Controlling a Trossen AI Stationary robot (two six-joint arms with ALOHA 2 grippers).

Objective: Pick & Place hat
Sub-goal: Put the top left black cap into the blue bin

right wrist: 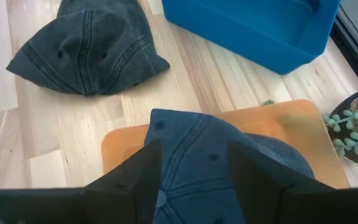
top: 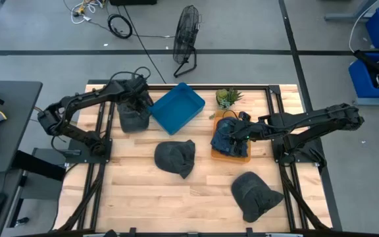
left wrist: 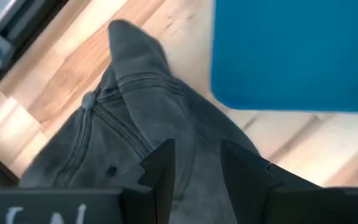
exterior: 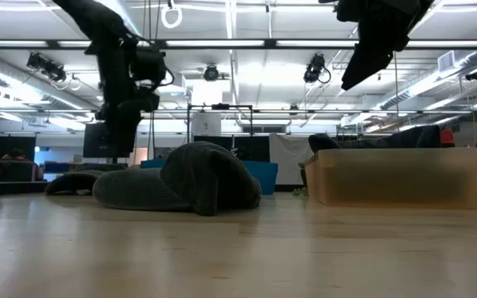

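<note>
Left gripper (left wrist: 194, 168): fingers part open above a grey hat (left wrist: 129, 130), upper left of the high view, beside the blue bin (top: 177, 106).
Right gripper (right wrist: 191, 168): fingers part open above a blue hat (right wrist: 210, 155) over the orange tray (right wrist: 123, 149), right of centre.
Doing it well: I'd lift each hat clear before swinging over; loose cloth can drag.
Other hats: centre (top: 175, 157), lower right (top: 255, 194).
Writing: none legible.
</note>
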